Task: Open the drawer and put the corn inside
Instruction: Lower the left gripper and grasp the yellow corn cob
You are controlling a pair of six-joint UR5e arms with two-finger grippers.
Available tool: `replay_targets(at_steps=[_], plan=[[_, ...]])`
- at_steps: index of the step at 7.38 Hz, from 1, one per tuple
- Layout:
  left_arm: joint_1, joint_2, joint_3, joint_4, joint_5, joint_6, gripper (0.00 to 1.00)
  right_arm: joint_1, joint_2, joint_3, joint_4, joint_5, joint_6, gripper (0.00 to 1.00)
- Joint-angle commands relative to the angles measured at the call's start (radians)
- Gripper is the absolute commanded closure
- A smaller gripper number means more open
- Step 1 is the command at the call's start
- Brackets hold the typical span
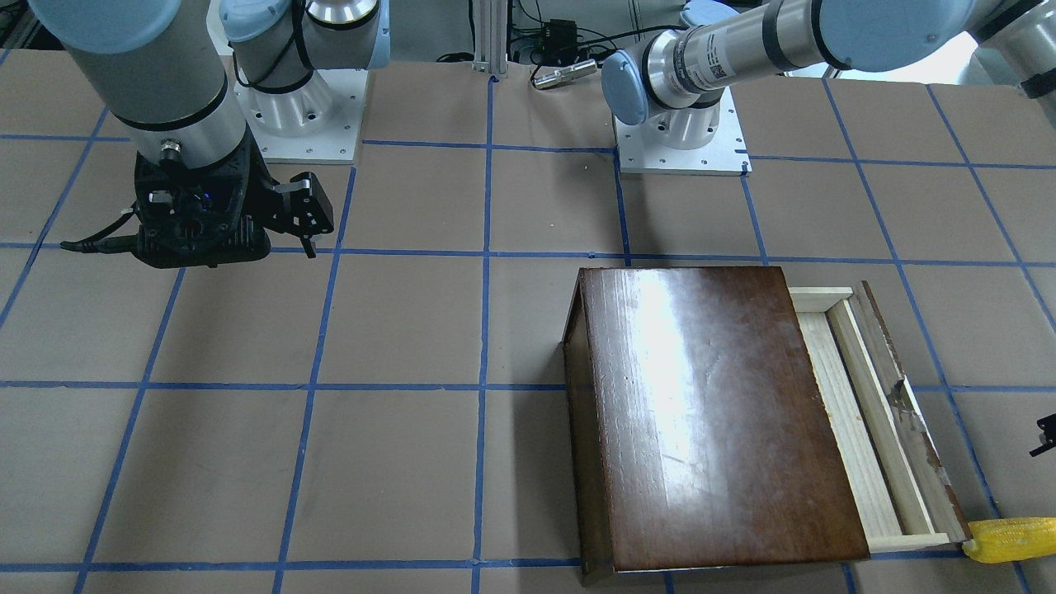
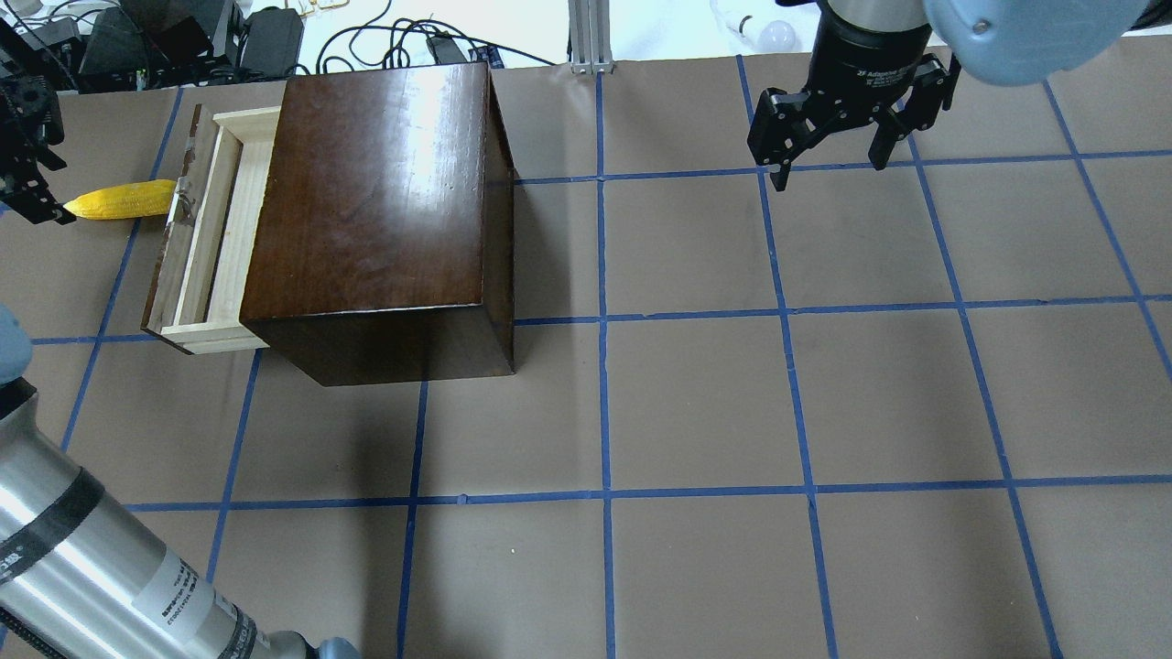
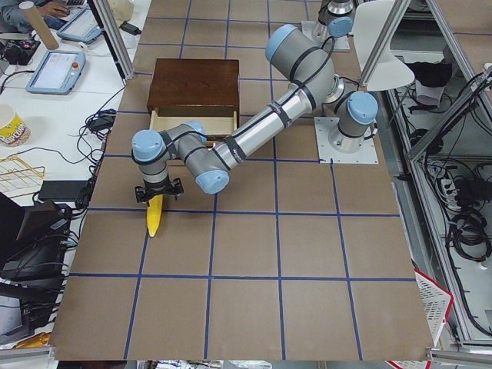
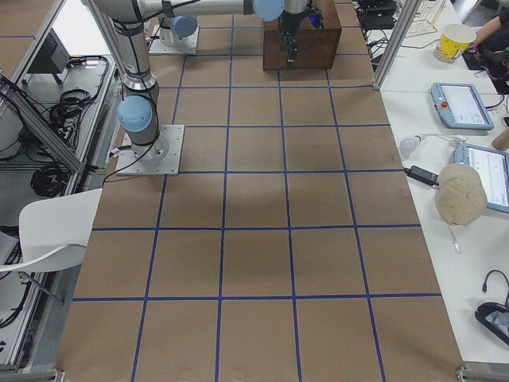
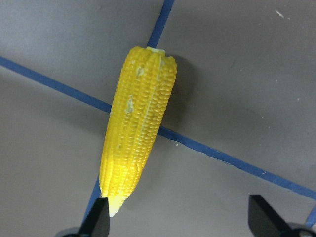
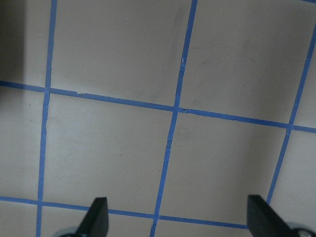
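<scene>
The dark-brown cabinet (image 1: pixel 709 412) (image 2: pixel 375 201) stands on the table. Its pine drawer (image 1: pixel 858 429) (image 2: pixel 215 229) is pulled partly out and holds nothing. The yellow corn (image 1: pixel 1011 539) (image 2: pixel 124 199) (image 5: pixel 138 128) lies on the table just outside the drawer's chipped front panel, its blunt end toward the panel. My left gripper (image 5: pixel 180 222) (image 2: pixel 32 174) is open at the corn's tapered tip, which lies well below the fingertips. It holds nothing. My right gripper (image 2: pixel 829 165) (image 6: pixel 177 222) is open and empty over bare table, far from the cabinet.
The table is brown paper with a blue tape grid (image 2: pixel 604 316). Both arm bases (image 1: pixel 681 132) stand at the robot's edge. Cables and gear (image 2: pixel 183 37) lie beyond the far edge behind the cabinet.
</scene>
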Motion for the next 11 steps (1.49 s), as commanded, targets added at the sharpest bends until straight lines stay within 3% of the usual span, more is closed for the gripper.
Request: replay_targets(at_steps=[1,4,11], plan=[[-0.036,-0.049,0.042,0.008,-0.001,0.151,0.01,0.000,0.000,0.000,0.001,0.000,0.000,0.00],[-0.042,-0.101,0.059,0.045,-0.082,0.202,0.03,0.000,0.000,0.000,0.001,0.000,0.000,0.00],[-0.030,-0.170,0.075,0.109,-0.064,0.219,0.02,0.000,0.000,0.000,0.001,0.000,0.001,0.00]])
